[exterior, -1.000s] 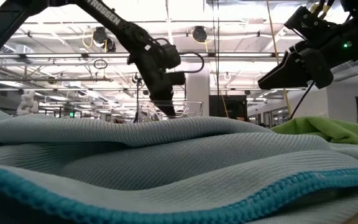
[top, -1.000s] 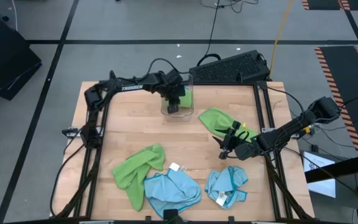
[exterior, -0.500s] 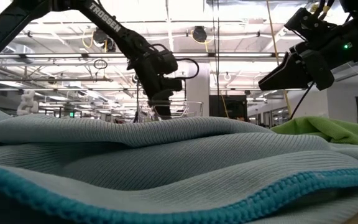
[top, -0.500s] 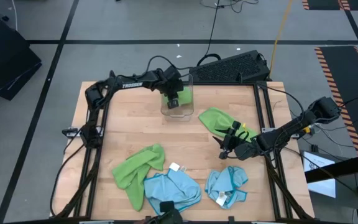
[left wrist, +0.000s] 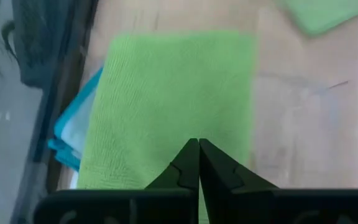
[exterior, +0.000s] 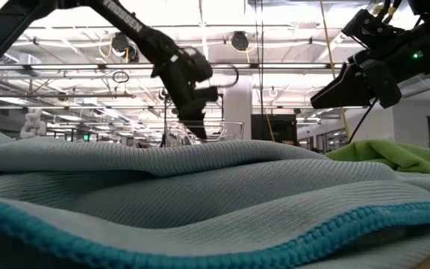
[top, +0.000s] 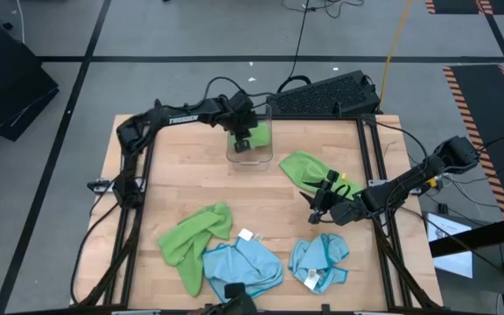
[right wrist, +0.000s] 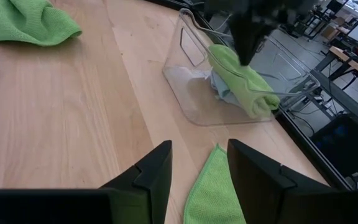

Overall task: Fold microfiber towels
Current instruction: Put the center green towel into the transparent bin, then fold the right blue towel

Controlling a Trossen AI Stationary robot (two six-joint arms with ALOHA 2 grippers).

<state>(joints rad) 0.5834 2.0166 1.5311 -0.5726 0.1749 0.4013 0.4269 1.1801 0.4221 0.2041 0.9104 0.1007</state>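
Note:
A clear plastic bin (top: 234, 156) at the table's far middle holds a folded lime green towel (left wrist: 173, 93) on top of a light blue one (left wrist: 73, 130). My left gripper (top: 244, 144) is shut and points down into the bin, just over the green towel. A loose green towel (top: 309, 168) lies to the right of the bin. Just toward the near edge from it my right gripper (top: 316, 206) hovers open, with that towel's corner (right wrist: 210, 186) below its fingers. Near the front edge lie a green towel (top: 195, 236) and two blue towels (top: 243, 262) (top: 320, 258). My left gripper's shut fingertips (right wrist: 246, 59) come from above at the top of the folded green towel (right wrist: 241, 74) in the bin. Whether they touch it I cannot tell.
A large black box (top: 326, 94) sits just past the table's far edge, to the right of the bin. Dark frame rails run along the table's left and right sides. Bare wood (top: 199, 179) lies between the bin and the front towels. A blue towel (exterior: 200, 194) fills the low view's foreground.
My left gripper has shifted a little toward the table's far edge over the bin. The towels and my right gripper have stayed where they were.

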